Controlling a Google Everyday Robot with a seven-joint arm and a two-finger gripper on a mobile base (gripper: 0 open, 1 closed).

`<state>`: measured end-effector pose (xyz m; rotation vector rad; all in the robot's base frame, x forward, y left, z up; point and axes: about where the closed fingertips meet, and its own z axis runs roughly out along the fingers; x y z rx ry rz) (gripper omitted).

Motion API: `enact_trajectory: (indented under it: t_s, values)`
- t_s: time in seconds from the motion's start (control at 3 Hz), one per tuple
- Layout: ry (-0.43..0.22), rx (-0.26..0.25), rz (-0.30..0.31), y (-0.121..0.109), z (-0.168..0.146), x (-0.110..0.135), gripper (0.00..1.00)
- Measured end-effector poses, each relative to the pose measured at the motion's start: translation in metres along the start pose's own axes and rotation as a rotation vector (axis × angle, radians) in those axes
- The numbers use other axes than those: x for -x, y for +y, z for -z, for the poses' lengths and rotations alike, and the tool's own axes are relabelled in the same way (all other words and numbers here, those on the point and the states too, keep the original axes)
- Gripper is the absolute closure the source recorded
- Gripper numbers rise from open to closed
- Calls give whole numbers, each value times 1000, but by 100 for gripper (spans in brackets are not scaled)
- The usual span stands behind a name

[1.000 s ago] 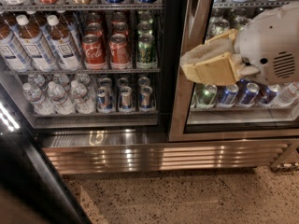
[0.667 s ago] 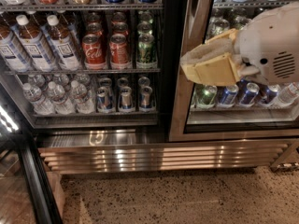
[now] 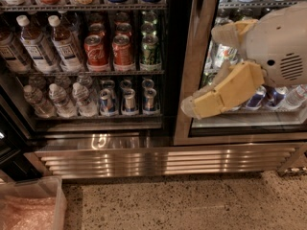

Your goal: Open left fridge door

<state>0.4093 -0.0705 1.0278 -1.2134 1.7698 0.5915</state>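
Since a second ago the left fridge door has swung farther out. Only its dark edge now shows at the far left of the view, slanting down past the shelf ends. Where its lower corner was before, a clear plastic bin with pink bubble wrap inside now shows on the speckled floor.

With that door out of the way, the left cabinet stands open to the room. Red cans sit beside a green can on the middle shelf, with labelled bottles to their left. Water bottles and blue-and-silver cans are on the shelf below.

The tool is well off to the right, in front of the shut right door. Its tan fingers are spread wider than before, with nothing between them, and the lower one reaches across that door's steel frame. The white arm housing behind it covers part of the glass.

A ribbed steel grille runs along the base of both cabinets.
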Motion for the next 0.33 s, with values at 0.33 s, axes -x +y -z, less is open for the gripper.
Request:
enact_trajectory:
  t_s: [0.33]
  values:
    - [0, 0, 0, 0, 0, 0, 0]
